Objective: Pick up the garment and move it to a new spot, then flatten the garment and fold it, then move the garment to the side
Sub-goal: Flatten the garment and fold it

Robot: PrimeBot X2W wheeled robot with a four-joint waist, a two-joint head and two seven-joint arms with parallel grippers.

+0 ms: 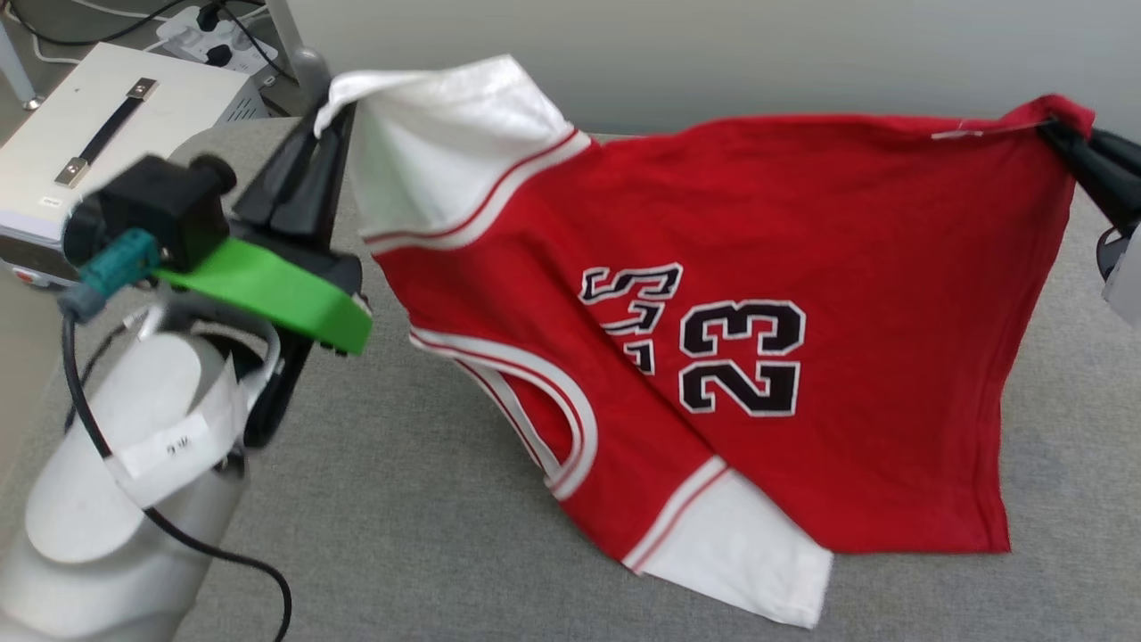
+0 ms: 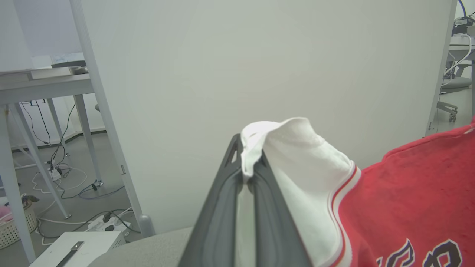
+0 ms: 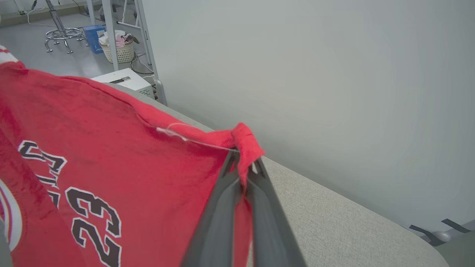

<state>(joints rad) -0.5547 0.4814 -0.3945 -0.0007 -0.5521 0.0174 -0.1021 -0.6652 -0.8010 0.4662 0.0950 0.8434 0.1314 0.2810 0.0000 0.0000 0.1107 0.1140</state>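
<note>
Soft red knit garment (image 1: pixel 802 267), clenched L hand (image 2: pixel 248 163) on white slv (image 1: pixel 446 152), clenched R hand (image 3: pixel 245 163) on red corner (image 1: pixel 1061 111)

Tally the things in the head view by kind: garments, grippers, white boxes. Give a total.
Garments: 1, the garment, red with white sleeves
Grippers: 2, the left gripper shut on a white sleeve, the right gripper shut on a red corner
White boxes: 1, the white box with a dark handle
Total: 4

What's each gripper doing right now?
Left gripper: shut on the white sleeve of the red jersey T-shirt.
Right gripper: shut on its red corner.
</note>
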